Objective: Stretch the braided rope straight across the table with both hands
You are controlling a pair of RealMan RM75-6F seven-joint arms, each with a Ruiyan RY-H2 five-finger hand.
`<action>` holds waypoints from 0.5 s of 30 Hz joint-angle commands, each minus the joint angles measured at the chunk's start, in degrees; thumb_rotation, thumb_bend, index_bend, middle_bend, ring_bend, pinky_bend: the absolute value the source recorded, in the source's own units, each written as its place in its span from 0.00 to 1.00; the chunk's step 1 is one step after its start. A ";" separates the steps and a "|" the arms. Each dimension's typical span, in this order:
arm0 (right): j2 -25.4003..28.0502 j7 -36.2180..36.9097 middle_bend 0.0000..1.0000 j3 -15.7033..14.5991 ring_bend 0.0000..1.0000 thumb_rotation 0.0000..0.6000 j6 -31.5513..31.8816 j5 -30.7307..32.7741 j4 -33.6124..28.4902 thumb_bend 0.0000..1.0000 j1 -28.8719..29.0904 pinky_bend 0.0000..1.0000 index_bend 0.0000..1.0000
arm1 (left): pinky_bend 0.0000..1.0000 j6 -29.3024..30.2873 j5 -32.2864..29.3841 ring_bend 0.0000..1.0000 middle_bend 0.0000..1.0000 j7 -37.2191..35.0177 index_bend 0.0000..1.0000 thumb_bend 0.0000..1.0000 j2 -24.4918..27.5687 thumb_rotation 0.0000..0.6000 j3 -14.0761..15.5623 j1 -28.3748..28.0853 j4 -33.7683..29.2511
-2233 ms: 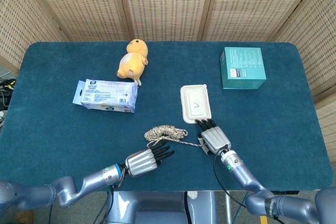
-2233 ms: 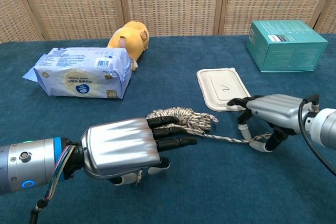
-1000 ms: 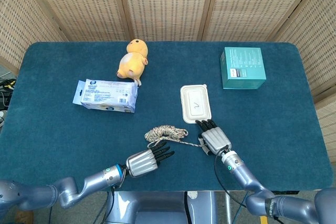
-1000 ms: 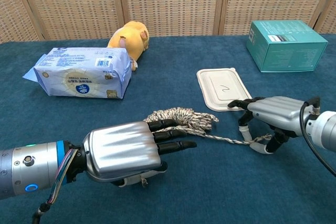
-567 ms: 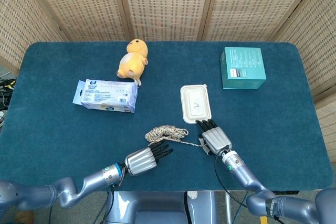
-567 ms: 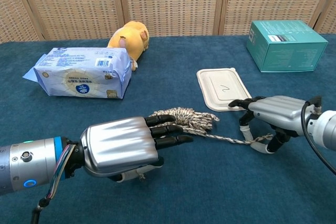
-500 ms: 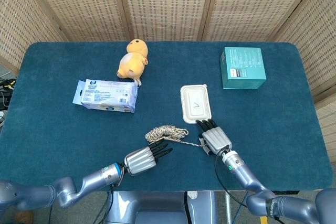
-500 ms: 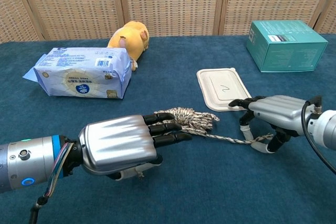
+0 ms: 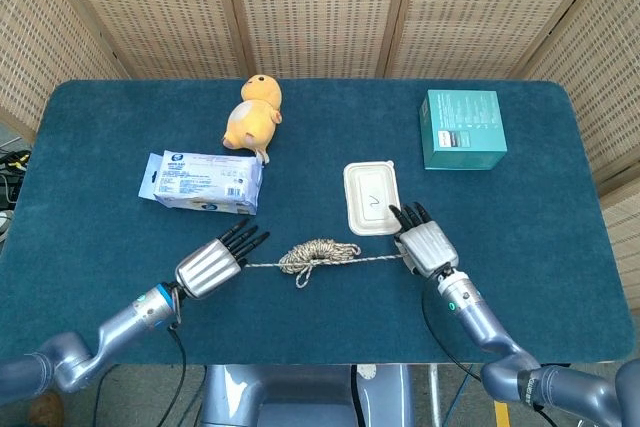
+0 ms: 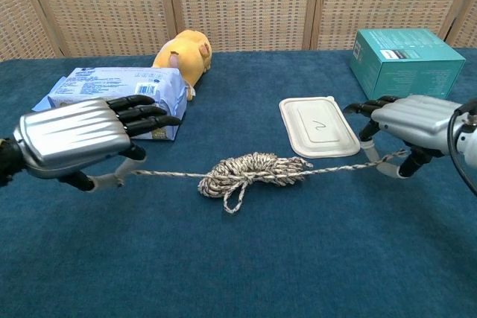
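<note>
The braided rope (image 9: pixel 315 255) (image 10: pixel 250 170) lies on the blue table, a tangled bundle in the middle with one thin strand running out to each side. My left hand (image 9: pixel 215 265) (image 10: pixel 74 139) pinches the left strand's end under its thumb, its other fingers stretched out. Over by the white container, my right hand (image 9: pixel 427 245) (image 10: pixel 410 126) pinches the right strand's end. Both strands look nearly taut. The bundle itself is still coiled.
A white lidded container (image 9: pixel 371 197) (image 10: pixel 317 126) sits just behind the right strand. A wipes pack (image 9: pixel 203 181) (image 10: pixel 160 98) and a yellow plush toy (image 9: pixel 253 114) (image 10: pixel 184 53) lie behind the left hand. A teal box (image 9: pixel 461 128) (image 10: pixel 406 53) stands at the back right.
My left hand has taken hold of a rope end and pulled it far to the left. My right hand has moved right and back with its end. The strands have drawn out.
</note>
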 commanded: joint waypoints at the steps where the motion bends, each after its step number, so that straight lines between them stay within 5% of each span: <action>1: 1.08 -0.93 0.00 0.33 0.00 1.00 0.79 0.18 -0.11 0.45 -0.29 0.00 0.67 | 0.00 1.72 -1.03 0.00 0.00 -2.63 0.67 0.66 1.69 1.00 0.37 1.65 2.83; 15: 7.22 -1.04 0.00 -0.23 0.00 1.00 3.04 1.58 0.47 0.45 -3.63 0.00 0.67 | 0.00 7.21 -3.99 0.00 0.00 -16.99 0.67 0.66 3.65 1.00 1.15 8.29 18.22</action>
